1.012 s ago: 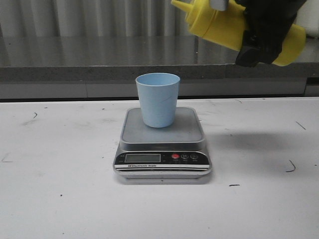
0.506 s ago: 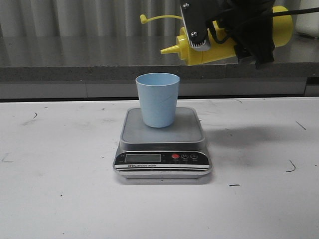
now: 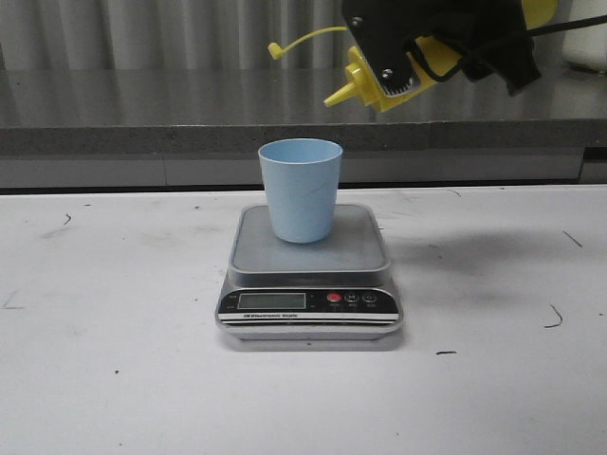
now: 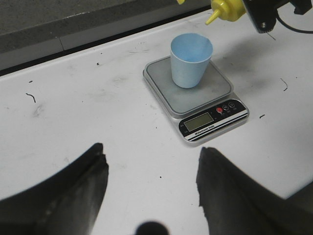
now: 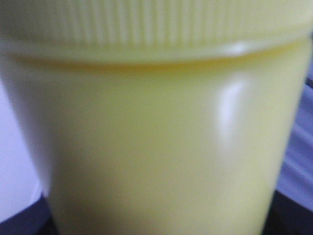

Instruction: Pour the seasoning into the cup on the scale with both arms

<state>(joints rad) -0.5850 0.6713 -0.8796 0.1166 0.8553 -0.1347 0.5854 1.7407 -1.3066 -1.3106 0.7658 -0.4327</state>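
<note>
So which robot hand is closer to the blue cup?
The right one. The right gripper holds the yellow bottle tipped just above and beside the blue cup. The left gripper hangs open farther away, over bare table.

Even, bright overhead light; soft shadows on my table (image 3: 114, 379). Right wrist view blurred, seasoning (image 5: 156, 137) glare-streaked.

Small print on the scale (image 3: 310, 308) panel is too blurred to read.

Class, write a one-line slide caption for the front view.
Right gripper tilts the yellow bottle above the blue cup on the scale.
</note>
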